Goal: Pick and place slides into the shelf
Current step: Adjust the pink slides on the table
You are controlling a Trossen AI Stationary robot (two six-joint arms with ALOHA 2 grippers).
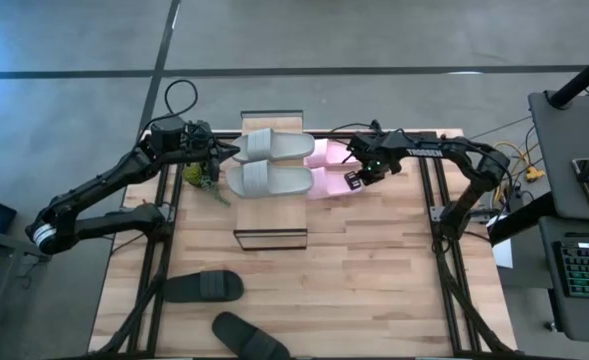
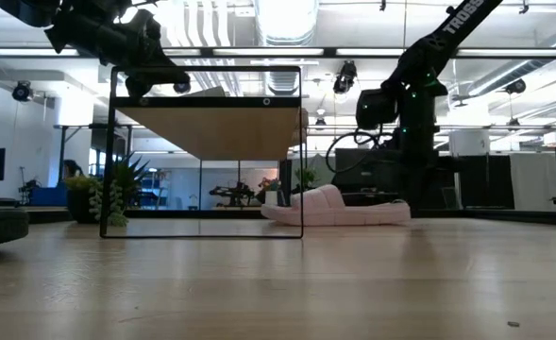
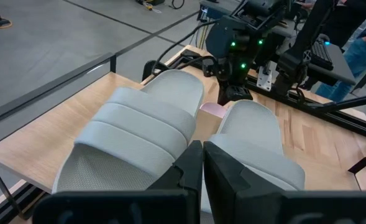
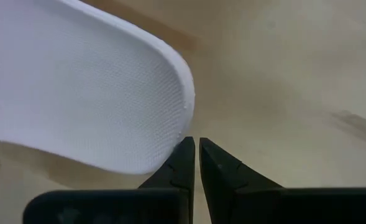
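Counting progress: grey slides (image 1: 269,163) sit on the shelf (image 1: 270,238); pink slides (image 1: 330,168) apparently beside it, black slides (image 1: 206,287) lower left untouched. Left gripper (image 1: 217,152) and right gripper (image 1: 362,172) both pinched together, empty.

Two grey slides (image 3: 170,134) lying side by side on the shelf (image 3: 58,134) top, straps up, close together. Left gripper (image 3: 202,163) just at their near ends, fingers (image 3: 229,171) pressed together, nothing between them. A small pink piece (image 3: 212,108) visible between the far ends of the grey slides. Beyond, the right arm (image 3: 242,46) with green lights, low over the table (image 3: 313,134) near the shelf's far edge.
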